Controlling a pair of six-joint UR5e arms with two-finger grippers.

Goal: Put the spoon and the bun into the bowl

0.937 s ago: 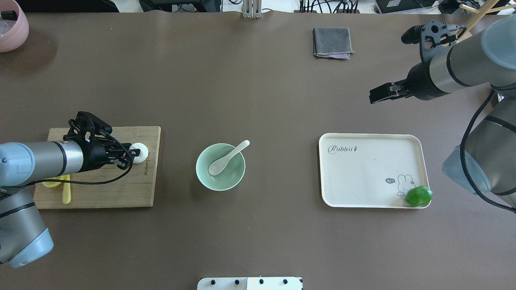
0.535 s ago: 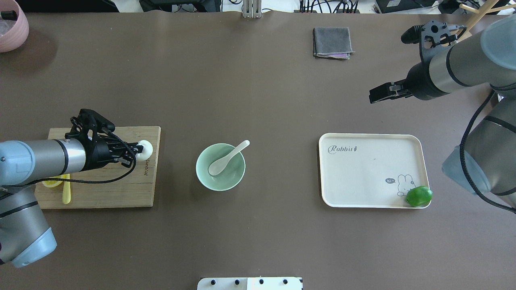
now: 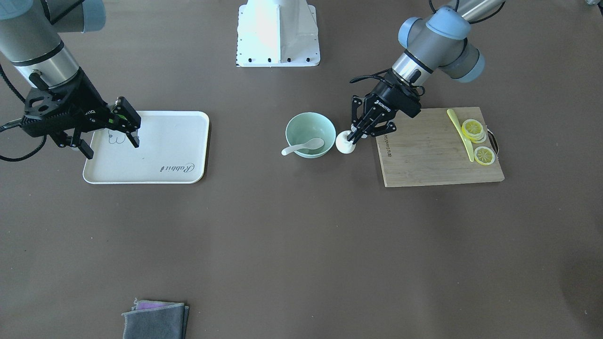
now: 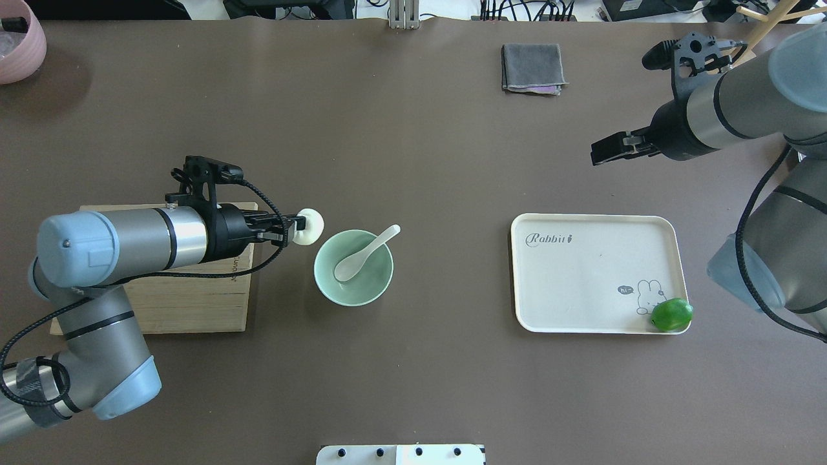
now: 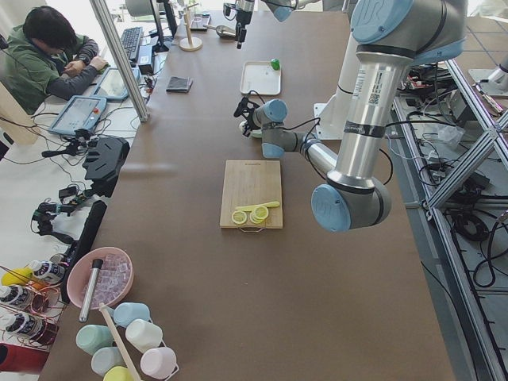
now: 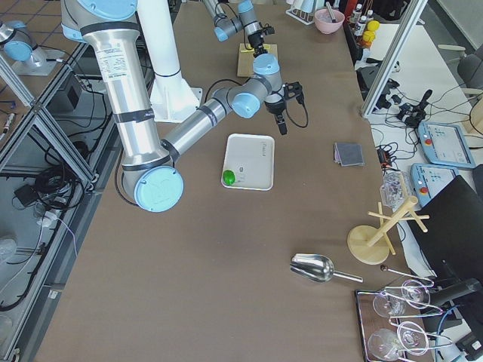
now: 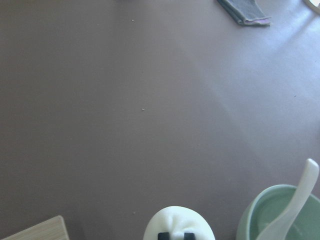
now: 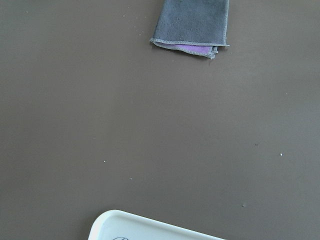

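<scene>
The white bun (image 4: 311, 227) is held in my left gripper (image 4: 298, 228), which is shut on it, above the table just left of the mint-green bowl (image 4: 371, 287). In the front view the bun (image 3: 344, 143) hangs at the bowl's (image 3: 306, 123) rim, past the board's edge. The white spoon (image 4: 365, 254) lies in the bowl, its handle over the far right rim. The left wrist view shows the bun (image 7: 179, 222), the bowl (image 7: 260, 220) and the spoon (image 7: 297, 202). My right gripper (image 3: 110, 141) is open and empty above the tray's far corner.
A wooden cutting board (image 4: 187, 303) lies under my left arm, with lemon slices (image 3: 472, 128) and a yellow-green knife (image 3: 460, 134). A cream tray (image 4: 594, 271) with a green fruit (image 4: 672, 314) is to the right. A grey cloth (image 4: 533, 68) lies far back.
My left gripper has lifted the bun off the cutting board and carried it right, to the bowl's left rim. The right arm has not moved.
</scene>
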